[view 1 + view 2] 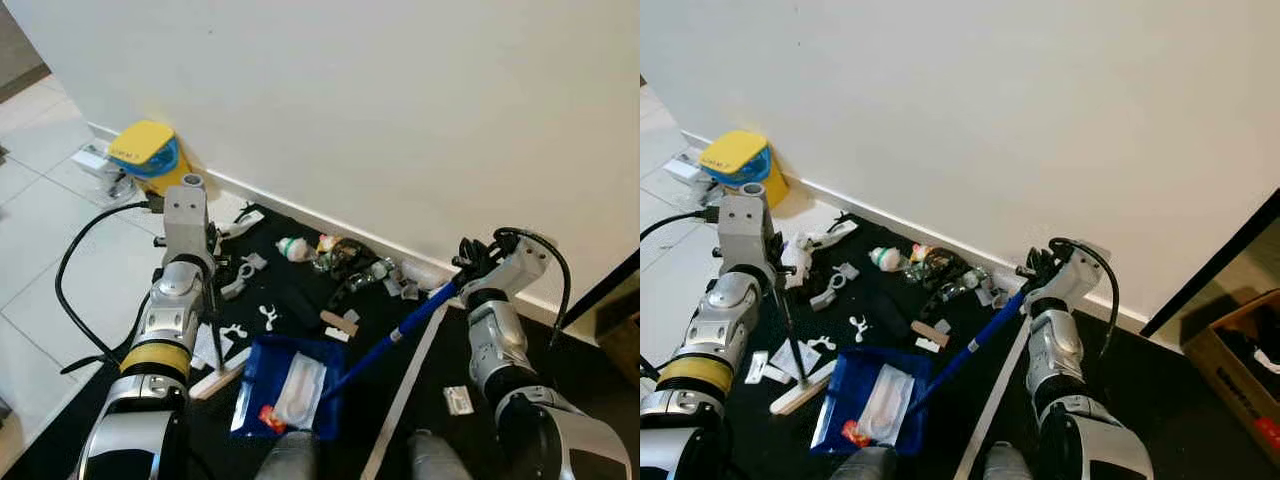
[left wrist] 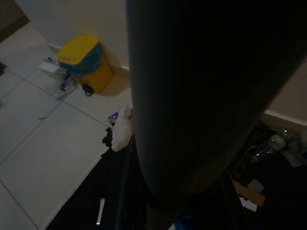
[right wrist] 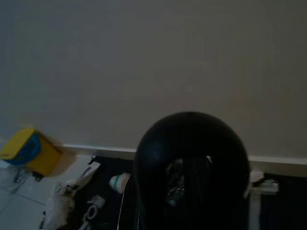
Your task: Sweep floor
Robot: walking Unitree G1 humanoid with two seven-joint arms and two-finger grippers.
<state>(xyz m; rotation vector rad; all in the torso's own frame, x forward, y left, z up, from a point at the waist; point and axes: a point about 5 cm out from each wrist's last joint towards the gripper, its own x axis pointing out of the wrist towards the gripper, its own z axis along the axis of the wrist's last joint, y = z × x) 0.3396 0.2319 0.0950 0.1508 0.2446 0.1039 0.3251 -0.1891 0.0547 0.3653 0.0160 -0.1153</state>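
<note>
your right claw [image 1: 465, 262] was clamped on the top end of a blue handle [image 1: 400, 328], near the white wall. the handle ran down slanting to a blue dustpan [image 1: 262, 372] that lay flat on the black mat [image 1: 300, 300]. in the pan there was a white wrapper [image 1: 297, 390] and a small red piece [image 1: 270, 421]. your left claw [image 1: 212, 305] was clamped on a thin black rod [image 1: 215, 335] that stood almost upright beside the pan. small litter [image 1: 345, 258] lay spread on the mat along the wall. a yellow bin [image 1: 150, 155] stood on the white tiles, well apart.
</note>
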